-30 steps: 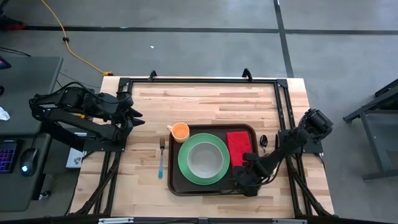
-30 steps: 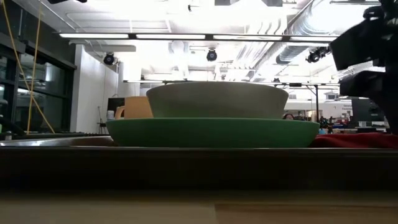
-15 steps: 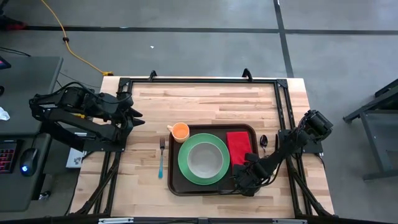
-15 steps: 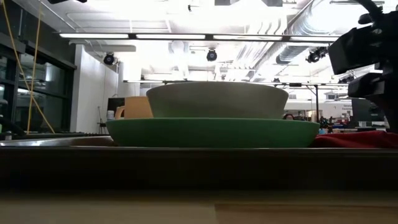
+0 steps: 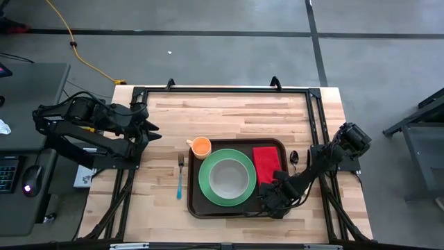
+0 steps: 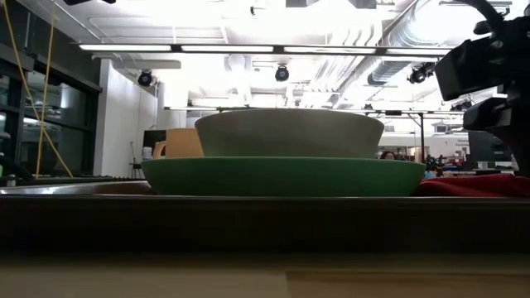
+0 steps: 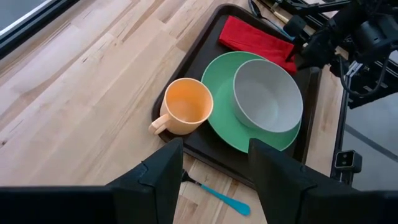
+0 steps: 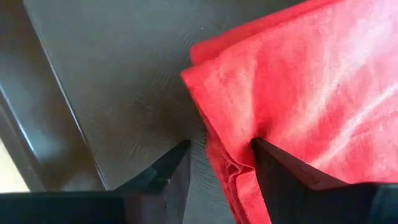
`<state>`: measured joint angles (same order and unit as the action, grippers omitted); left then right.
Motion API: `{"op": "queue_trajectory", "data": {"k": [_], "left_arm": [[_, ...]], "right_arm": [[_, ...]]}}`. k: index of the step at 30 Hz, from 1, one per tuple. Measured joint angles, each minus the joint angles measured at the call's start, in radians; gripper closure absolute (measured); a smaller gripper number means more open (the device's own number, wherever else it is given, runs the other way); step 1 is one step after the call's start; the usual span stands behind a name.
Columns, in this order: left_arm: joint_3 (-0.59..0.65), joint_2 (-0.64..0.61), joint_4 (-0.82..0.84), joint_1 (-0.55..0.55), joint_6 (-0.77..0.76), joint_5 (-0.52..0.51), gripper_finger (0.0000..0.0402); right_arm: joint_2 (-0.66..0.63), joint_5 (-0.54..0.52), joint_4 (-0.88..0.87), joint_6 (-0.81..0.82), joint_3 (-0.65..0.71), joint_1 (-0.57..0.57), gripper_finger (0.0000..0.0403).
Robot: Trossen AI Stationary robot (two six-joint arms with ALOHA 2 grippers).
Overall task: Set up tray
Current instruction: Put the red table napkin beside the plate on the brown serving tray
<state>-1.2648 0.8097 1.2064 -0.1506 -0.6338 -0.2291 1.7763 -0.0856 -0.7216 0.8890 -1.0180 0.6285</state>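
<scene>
1. The tray [image 5: 238, 205] lies on the wooden counter [image 5: 229, 114], toward its near edge and a little right of centre.
2. On the tray: a green plate [image 5: 227, 178] with a grey bowl [image 5: 227, 176] seated in it, left of centre; a red cloth napkin [image 5: 266, 164] flat along the tray's right side, just beside the plate.
3. An orange mug [image 5: 200, 146] stands at the tray's far-left corner, handle pointing left; from the left wrist view it looks to sit at the tray's rim, touching the plate edge or nearly so.
4. A fork with a blue handle [image 5: 180, 176] lies on the counter just left of the tray, tines pointing far.
5. A spoon [image 5: 294, 161] lies on the counter just right of the tray.
6. Right hand [image 5: 272, 198] is low over the tray's near-right corner. In the right wrist view its fingers [image 8: 163, 169] are narrowly apart at the near edge of the napkin, one over the tray floor, the other over the cloth; they do not pinch it.
7. Left hand [image 5: 151, 129] waits at the counter's left edge, well apart from the tray, fingers parted, holding nothing.
</scene>
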Motion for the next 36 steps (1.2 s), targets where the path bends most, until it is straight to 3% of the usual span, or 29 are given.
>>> {"op": "queue_trajectory", "data": {"k": [17, 36], "left_arm": [[0.0, 0.0, 0.0, 0.0, 0.004, 0.0, 0.019], [0.0, 0.0, 0.0, 0.0, 0.004, 0.0, 0.019]], "right_arm": [[0.0, -0.014, -0.013, 0.004, 0.002, 0.0, 0.0394], [-0.04, -0.004, -0.034, 0.055, 0.006, 0.0, 0.0401]]}}
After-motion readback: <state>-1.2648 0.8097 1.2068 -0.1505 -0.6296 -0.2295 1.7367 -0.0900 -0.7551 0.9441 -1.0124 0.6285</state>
